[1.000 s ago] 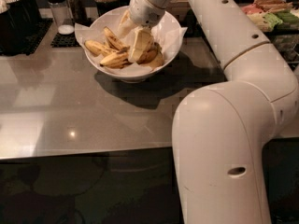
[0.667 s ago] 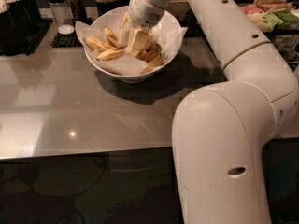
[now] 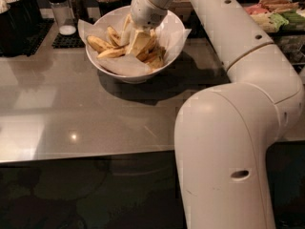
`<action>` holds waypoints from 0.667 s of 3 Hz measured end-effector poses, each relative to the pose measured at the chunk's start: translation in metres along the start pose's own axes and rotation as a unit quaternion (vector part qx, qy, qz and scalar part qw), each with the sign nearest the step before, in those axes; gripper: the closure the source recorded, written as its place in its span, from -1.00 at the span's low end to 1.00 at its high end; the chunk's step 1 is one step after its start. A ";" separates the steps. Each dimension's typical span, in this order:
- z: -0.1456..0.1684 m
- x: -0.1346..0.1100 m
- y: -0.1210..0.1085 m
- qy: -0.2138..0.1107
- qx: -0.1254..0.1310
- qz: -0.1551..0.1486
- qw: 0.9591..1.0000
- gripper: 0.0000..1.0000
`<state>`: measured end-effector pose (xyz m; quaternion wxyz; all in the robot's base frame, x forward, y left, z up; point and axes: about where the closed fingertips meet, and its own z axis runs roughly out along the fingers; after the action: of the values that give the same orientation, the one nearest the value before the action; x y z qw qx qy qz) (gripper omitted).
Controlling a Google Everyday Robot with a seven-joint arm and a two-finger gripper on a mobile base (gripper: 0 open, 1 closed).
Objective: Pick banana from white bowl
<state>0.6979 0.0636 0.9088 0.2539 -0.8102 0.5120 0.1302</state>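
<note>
A deep white bowl (image 3: 136,76) with flaring sides sits on the grey tabletop (image 3: 71,113) in the upper middle of the frame. Its crinkled white paper lining (image 3: 177,34) pokes up past the rim. Inside lies a heap of yellow bananas (image 3: 100,44), some with brown-flecked skins, spread from the bowl's left side to beyond its centre. The robot's hand (image 3: 138,41) reaches down into the bowl from above and is buried among the fruit; whether it is open or closed cannot be told. The white arm (image 3: 228,128) fills the right half of the frame. Behind the bowl, at upper left, a glass shaker (image 3: 59,8) stands on a black mat (image 3: 71,41). Coloured packets (image 3: 279,18) lie at upper right.
</note>
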 end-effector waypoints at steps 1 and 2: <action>-0.004 -0.003 -0.004 -0.003 0.017 0.005 1.000 1.00; -0.037 -0.017 0.000 0.001 0.071 0.001 0.998 1.00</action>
<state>0.6886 0.0564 0.9477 0.3097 -0.7900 0.5209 0.0928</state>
